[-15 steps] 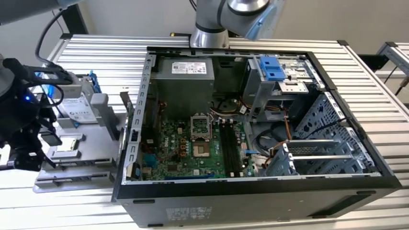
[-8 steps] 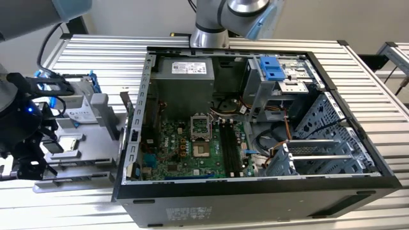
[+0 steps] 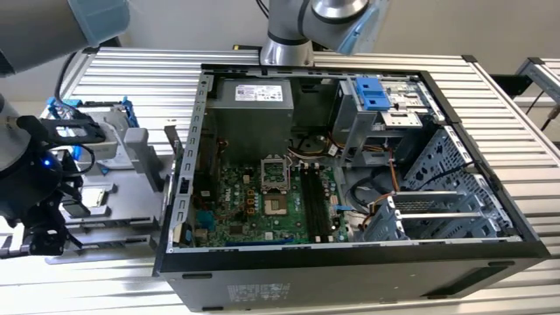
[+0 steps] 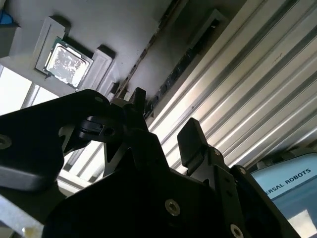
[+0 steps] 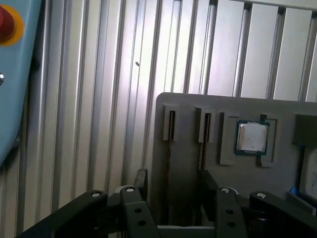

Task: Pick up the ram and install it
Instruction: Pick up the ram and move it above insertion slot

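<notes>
Two tray slots (image 5: 171, 125) beyond gripper (image 5: 173, 177), first wrist view; motherboard (image 3: 240, 197), exterior view.

We see a silver-grey arm (image 3: 287, 33), pale blue joint caps (image 3: 98, 16), black cables (image 3: 63, 75), a black angular gripper (image 5: 173, 181) dotted with silver screws (image 5: 225, 190), a small blue light (image 3: 44, 162) at the wrist.

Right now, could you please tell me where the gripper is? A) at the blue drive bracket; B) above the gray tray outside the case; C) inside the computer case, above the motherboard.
B: in the first wrist view the gripper hangs with its fingers apart over the gray tray, which lies to the exterior view's left of the computer case.
</notes>
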### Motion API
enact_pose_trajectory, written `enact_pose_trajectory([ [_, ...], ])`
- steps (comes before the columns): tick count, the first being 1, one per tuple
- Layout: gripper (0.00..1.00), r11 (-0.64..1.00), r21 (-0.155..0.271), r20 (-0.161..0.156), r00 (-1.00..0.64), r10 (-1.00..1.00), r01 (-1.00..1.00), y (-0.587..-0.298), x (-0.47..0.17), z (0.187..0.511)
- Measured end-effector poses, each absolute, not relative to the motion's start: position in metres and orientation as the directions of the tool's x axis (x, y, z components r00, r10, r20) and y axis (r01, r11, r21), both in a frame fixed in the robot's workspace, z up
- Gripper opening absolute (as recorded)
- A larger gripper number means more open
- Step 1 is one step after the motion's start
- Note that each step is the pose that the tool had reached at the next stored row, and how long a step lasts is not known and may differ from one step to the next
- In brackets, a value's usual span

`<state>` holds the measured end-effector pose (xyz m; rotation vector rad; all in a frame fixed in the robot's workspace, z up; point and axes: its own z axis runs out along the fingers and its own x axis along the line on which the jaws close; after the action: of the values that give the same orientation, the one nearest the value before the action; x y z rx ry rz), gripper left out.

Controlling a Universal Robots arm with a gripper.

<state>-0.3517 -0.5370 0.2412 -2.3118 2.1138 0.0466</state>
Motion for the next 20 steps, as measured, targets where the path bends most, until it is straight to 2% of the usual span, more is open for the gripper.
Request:
enact_pose_trajectory([
  [20,1.00,-0.083,0.014,-0.026,0.082,-0.996,-0.996,-0.537,-0.347,0.205],
])
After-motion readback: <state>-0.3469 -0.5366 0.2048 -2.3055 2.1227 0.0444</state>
